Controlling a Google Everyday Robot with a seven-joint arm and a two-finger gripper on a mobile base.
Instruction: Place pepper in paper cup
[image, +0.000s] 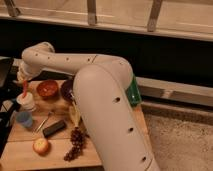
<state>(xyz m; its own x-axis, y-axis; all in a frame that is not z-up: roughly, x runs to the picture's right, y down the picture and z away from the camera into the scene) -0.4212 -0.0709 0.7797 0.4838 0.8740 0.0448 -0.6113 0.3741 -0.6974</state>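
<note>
The pepper (25, 89) is slender and orange-red. It hangs upright from my gripper (22, 80), which is shut on its top end. Its lower tip is at the rim of the off-white paper cup (26, 102), which stands at the left edge of the wooden table (30, 160). My gripper is directly above the cup, at the end of the white arm (70, 62) that reaches in from the right.
A small blue cup (24, 119) stands just in front of the paper cup. A red-orange bowl (48, 89) and a dark bowl (67, 90) sit to its right. A black bar (54, 128), an apple (41, 145) and dark grapes (74, 143) lie nearer the front. A green object (131, 93) shows behind the arm.
</note>
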